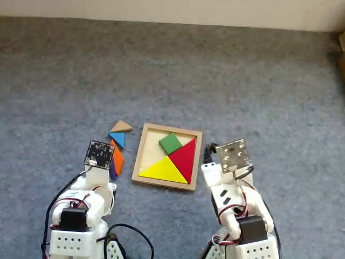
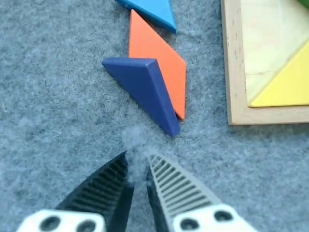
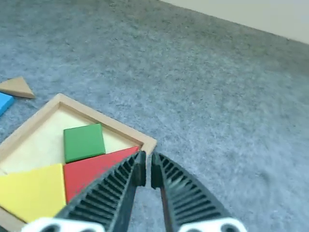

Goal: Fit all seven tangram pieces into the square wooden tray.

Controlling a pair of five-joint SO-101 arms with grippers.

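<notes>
- Well, from above, the tray lies on the grey carpet. It holds a green square, a red triangle and a yellow triangle, and part of its floor is bare.
- Just beside the tray's left edge, four pieces lie on the carpet: a tan triangle, a blue triangle, an orange piece and a navy triangle, which is mostly hidden.
- Seen from the left wrist, the left gripper hangs over bare carpet. Its fingers are all but together, with nothing between them. The tips sit just short of the navy triangle's near point and do not touch it. That triangle lies against the orange piece, and a tray corner is close by.
- From the right wrist, the right gripper likewise has its fingers nearly closed and grips nothing. Its tips are over the carpet just beside the tray's corner next to the red triangle. They do not touch the wood.
</notes>
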